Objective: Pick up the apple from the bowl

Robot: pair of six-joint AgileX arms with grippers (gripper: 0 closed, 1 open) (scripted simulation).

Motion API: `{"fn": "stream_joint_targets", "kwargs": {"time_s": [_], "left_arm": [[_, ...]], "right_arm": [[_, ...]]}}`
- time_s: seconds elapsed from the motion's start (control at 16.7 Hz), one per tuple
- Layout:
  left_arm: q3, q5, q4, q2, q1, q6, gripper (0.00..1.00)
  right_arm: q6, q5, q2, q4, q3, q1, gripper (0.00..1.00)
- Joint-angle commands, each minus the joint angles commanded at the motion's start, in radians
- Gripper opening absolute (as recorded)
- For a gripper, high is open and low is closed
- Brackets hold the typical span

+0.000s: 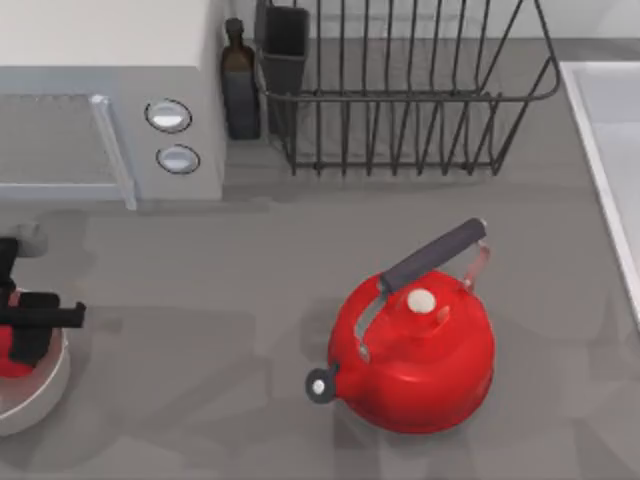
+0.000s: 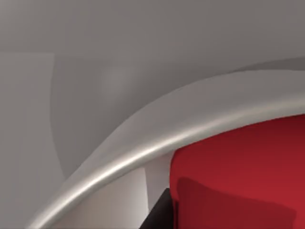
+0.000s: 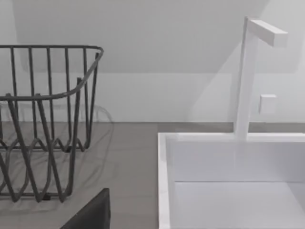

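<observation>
Now L gripper (image 1: 25, 325) over apple (image 1: 12, 362) in bowl (image 1: 40, 395).

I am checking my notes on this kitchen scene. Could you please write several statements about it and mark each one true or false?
1. The left gripper is over the bowl, at the table's left edge. True.
2. The apple lies on the table beside the kettle. False: it sits inside the bowl, under the left gripper.
3. The kettle stands right of the bowl, apart from it. True.
4. The dish rack holds the kettle. False: the kettle stands on the table in front of the rack.
5. The right wrist view shows a white sink with a faucet. True.
</observation>
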State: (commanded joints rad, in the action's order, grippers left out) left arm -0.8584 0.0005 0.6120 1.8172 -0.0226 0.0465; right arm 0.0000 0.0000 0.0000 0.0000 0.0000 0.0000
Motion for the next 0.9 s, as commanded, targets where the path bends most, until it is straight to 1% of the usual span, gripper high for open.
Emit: {"fn": "stream_joint_targets", "kwargs": {"time_s": [0.36,0.42,0.84,0.9], "left_arm": [[0.0,0.0,0.0,0.0,0.0,0.0,0.02],[0.0,0.0,0.0,0.0,0.0,0.0,0.0],[0.0,0.0,0.0,0.0,0.0,0.0,0.0],[0.004,-0.003,0.121,-0.158,-0.005,0.015,0.0]], "right_arm": [[0.0,0.0,0.0,0.0,0.0,0.0,1.0],[0.0,0.0,0.0,0.0,0.0,0.0,1.0],[0.0,0.0,0.0,0.0,0.0,0.0,1.0],[0.0,0.0,0.0,0.0,0.0,0.0,1.0]]}}
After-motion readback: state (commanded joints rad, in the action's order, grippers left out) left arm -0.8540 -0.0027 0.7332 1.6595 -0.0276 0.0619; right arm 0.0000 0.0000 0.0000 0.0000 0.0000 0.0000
